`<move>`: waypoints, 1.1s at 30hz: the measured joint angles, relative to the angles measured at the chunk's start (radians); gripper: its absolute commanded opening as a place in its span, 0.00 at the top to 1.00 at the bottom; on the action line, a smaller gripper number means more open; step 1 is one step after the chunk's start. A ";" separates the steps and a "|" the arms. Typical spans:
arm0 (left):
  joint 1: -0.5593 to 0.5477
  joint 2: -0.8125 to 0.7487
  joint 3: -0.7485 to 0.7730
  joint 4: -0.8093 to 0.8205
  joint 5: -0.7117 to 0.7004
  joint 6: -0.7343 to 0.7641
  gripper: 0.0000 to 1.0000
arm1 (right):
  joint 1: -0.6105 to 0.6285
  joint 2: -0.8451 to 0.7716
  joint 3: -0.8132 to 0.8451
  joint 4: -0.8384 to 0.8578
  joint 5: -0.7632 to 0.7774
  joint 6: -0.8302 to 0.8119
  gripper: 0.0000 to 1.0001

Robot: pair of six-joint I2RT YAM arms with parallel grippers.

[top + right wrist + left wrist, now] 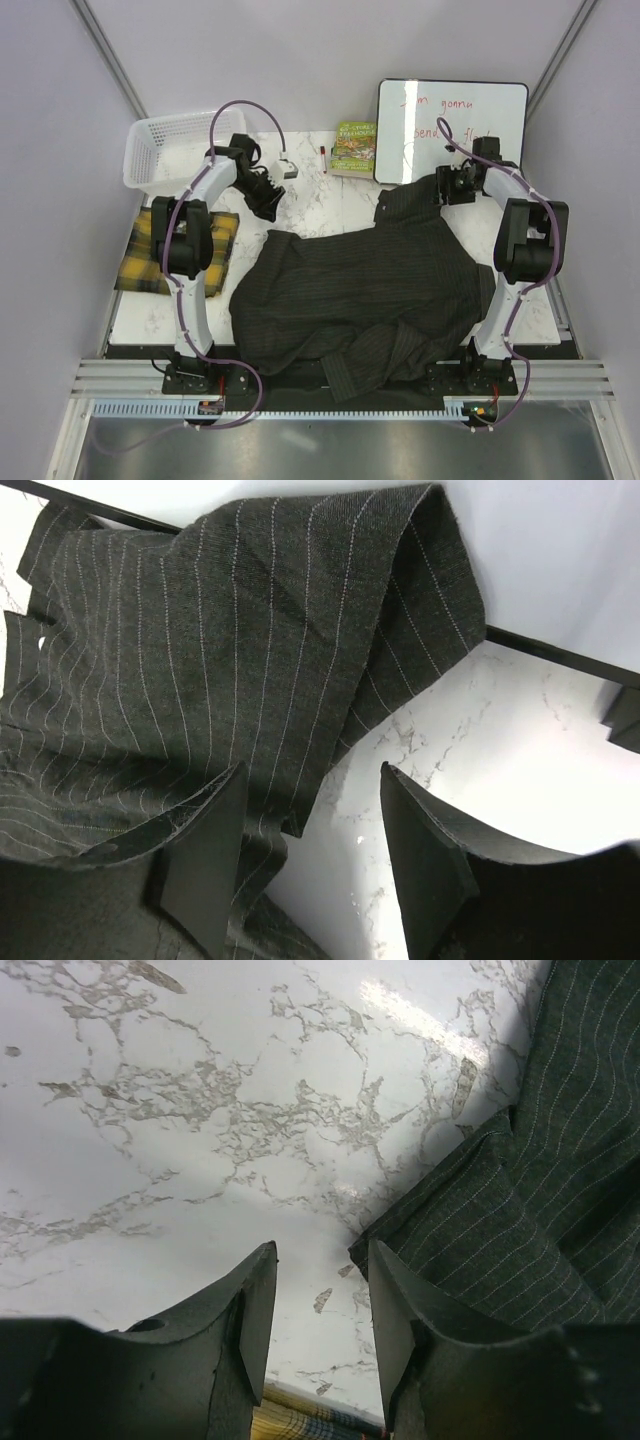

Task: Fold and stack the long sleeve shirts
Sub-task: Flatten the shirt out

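Landmark: dark pinstripe shirt [370,290] [530,1240] [180,660], spread rumpled over the middle and right of the counter [330,205] [200,1110] [450,740], its near hem hanging over the counter's near edge between the two arm bases.
Plaid shirt: yellow-and-black plaid shirt [140,260] [300,1422], a folded flat pad left of the dark shirt, apart from it, partly under the left arm.
Left tool: left tool [268,200] [320,1260] hangs over bare marble just past the dark shirt's far left edge; fingers a moderate gap apart, nothing between them, a corner of the cloth just beside the right finger.
Right tool: right tool [450,185] [312,770] sits at the dark shirt's far right corner; fingers spread wide, gripping nothing, a cloth edge running below the gap and close by the left finger.
Basket: white mesh basket [140,150], far and left of the dark shirt, beyond the plaid one.
Whiteboard: whiteboard [500,110] with red writing, just beyond the dark shirt's far right corner, which overlaps its near edge.
Book: green-covered book [353,148], beyond the dark shirt, just left of the whiteboard.
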 measured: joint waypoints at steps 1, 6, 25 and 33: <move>0.000 0.003 0.000 -0.006 0.002 0.007 0.50 | 0.000 0.007 -0.002 0.004 -0.002 0.008 0.36; -0.001 0.005 -0.019 -0.028 0.033 0.043 0.45 | 0.000 0.011 -0.022 0.029 -0.014 0.030 0.36; -0.011 0.010 -0.026 -0.070 0.086 0.081 0.45 | -0.002 0.081 -0.027 0.081 -0.119 0.115 1.00; -0.011 0.011 -0.085 -0.071 0.079 0.116 0.75 | -0.016 0.010 -0.027 0.078 -0.171 0.110 1.00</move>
